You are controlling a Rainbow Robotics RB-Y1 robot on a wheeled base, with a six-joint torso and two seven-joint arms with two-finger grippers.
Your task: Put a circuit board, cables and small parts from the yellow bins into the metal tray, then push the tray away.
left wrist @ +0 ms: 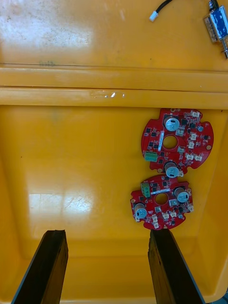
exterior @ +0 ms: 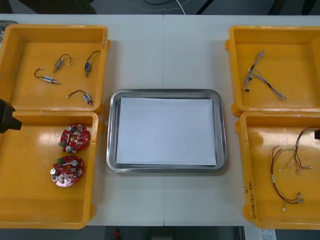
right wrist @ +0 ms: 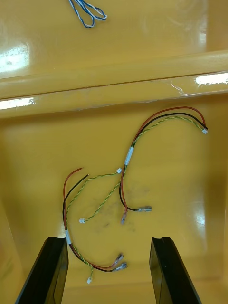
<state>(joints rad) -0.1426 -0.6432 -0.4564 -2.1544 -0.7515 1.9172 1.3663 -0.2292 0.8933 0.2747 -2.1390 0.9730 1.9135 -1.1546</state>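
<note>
Below me lies the light table (exterior: 165,50), with the shiny metal tray (exterior: 112,130), white inside, at its middle, between my two claws and well apart from both. My left claw (left wrist: 107,235) hangs with fingers spread over a yellow bin (left wrist: 71,166); two round red circuit boards (left wrist: 177,140) lie ahead of one finger, the nearer just off its tip. My right claw (right wrist: 108,240) is spread too, over a second yellow bin (right wrist: 190,190), where a loose bundle of red, black and yellow cables (right wrist: 128,156) lies ahead of and between its fingers.
</note>
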